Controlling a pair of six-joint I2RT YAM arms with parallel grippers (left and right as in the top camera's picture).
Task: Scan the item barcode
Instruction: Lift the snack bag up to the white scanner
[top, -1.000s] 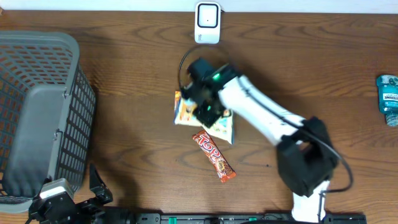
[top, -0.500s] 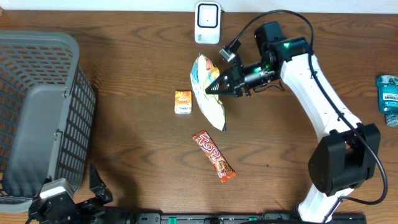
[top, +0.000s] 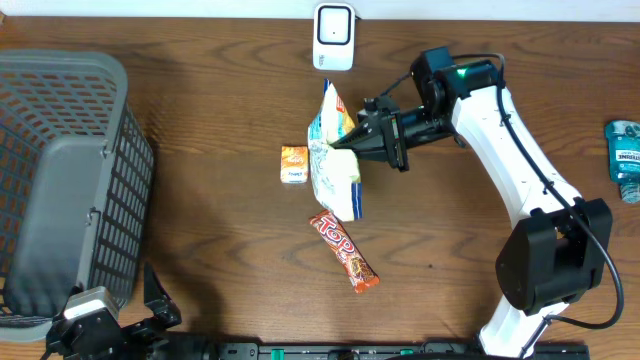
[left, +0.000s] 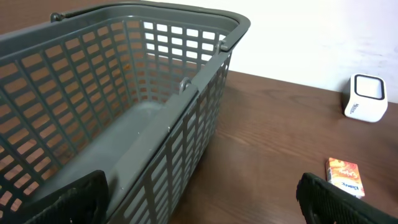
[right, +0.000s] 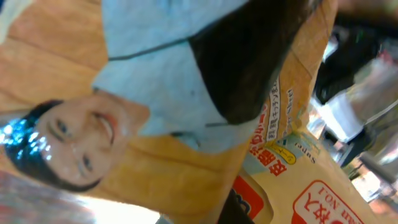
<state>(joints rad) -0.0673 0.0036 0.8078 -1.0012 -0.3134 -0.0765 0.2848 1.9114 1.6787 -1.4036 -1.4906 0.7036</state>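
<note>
Overhead view: brown wooden table (top: 200, 120), stuff spread across it, one arm at each bottom corner.
Basket (top: 128, 190): biggest thing here, grey plastic mesh, parked at the far left. It fills most of the left wrist view too.
Right arm (top: 500, 130): white, reaching up from the bottom right and bending left toward the middle.
Snack bag (top: 332, 165): the item being scanned. It's held up in mid-table just below the scanner, with the orange box beside it on the left and the candy bar below. The pack is pale blue-white and orange-yellow; right wrist view is crammed with it (right: 155, 124), showing a smiling face and red Japanese print.
Candy bar (top: 344, 251): red-orange wrapper, lying diagonally.
Bottle (top: 625, 160): teal, at the right edge.
Scanner (top: 333, 37): small white unit at the top edge.
Orange box (top: 294, 164): tiny, flat on the table.
Right gripper (top: 352, 142): pinched tight on the snack bag's right edge.
Left gripper (left: 199, 193): fingers spread wide, holding nothing, next to the basket.
</note>
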